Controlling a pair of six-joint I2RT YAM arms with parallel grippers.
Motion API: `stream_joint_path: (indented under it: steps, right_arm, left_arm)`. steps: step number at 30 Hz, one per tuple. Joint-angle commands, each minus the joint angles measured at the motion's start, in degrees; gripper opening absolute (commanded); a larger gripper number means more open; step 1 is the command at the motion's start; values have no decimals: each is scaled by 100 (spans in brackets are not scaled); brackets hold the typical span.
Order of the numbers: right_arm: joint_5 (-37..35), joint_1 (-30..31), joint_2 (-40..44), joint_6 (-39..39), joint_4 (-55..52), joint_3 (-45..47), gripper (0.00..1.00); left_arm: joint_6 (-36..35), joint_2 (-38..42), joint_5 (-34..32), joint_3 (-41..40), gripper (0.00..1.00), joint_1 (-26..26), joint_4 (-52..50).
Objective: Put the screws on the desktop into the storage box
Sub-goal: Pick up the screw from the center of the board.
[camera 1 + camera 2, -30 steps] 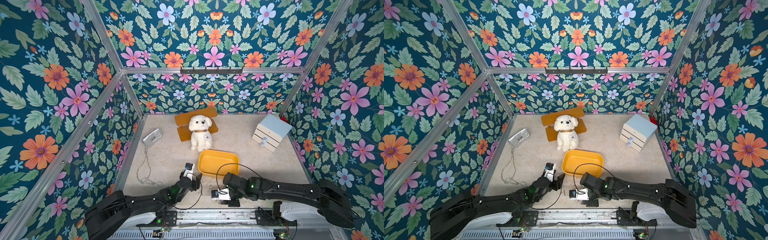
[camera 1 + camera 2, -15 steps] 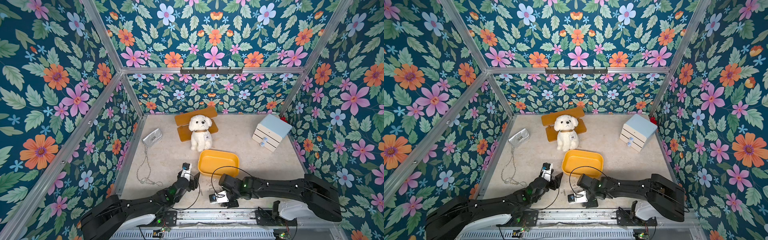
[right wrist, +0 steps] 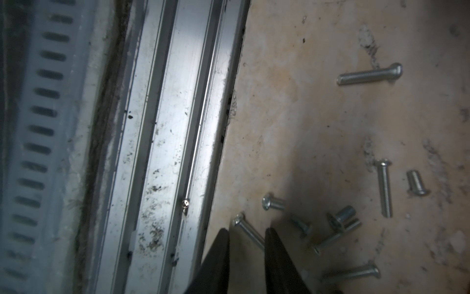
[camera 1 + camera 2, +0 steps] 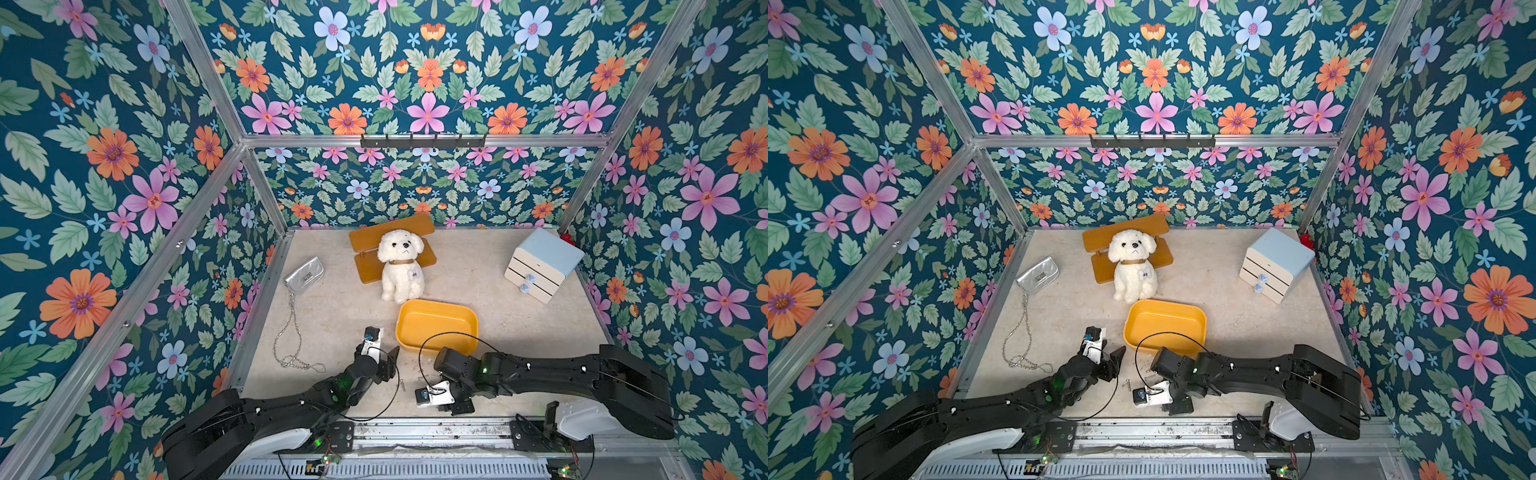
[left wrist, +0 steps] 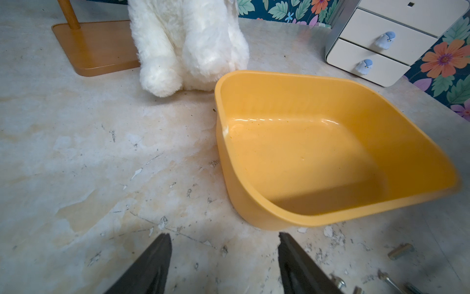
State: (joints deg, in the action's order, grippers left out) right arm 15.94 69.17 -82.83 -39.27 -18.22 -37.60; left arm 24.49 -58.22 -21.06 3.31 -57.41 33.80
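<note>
Steel screws [image 3: 384, 188] lie on the table [image 4: 332, 316] nearside of the empty storage box [image 4: 436, 328]; right jaws straddle one long screw [image 3: 249, 233] unclamped, left jaws stand open, empty; a skewed pinch may flick it onto the near rail [image 3: 178, 127].

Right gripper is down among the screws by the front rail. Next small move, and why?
Probably close the right gripper: a long screw lies on the desktop between its fingertips, the jaws wider than its shaft. The storage box looks empty.

The storage box [image 4: 436, 302] lies on the desktop [image 4: 340, 307] just before the plush dog [image 4: 401, 266] — purse [image 4: 304, 272] far left, drawer cabinet [image 4: 542, 264] back right — screws [image 3: 384, 187] scattered before the box.
</note>
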Motion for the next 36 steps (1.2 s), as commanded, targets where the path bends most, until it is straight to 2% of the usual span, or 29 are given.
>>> stream_joint_path:
  steps: [1,4,14,19,22,31,36]
  right_arm:
    - [-46,2,-38,-67,-123,-61,26]
    - [-94,11,-93,-123,-192,-98,24]
    - [-377,71,-346,-218,-433,-260,25]
    - [-655,114,-469,-200,-663,-343,23]
    - [-739,124,-565,-163,-761,-388,19]
    - [-864,139,-849,-76,-926,-537,0]
    - [-865,133,-794,-64,-907,-512,0]
  left_arm:
    - [11,22,6,1,72,2,81]
    - [23,30,47,5,72,9,74]
    - [29,75,97,3,72,16,48]
    - [29,69,111,5,72,16,51]
    - [31,57,120,8,72,17,53]
    - [52,48,111,20,72,10,24]
    - [70,30,120,23,72,16,5]
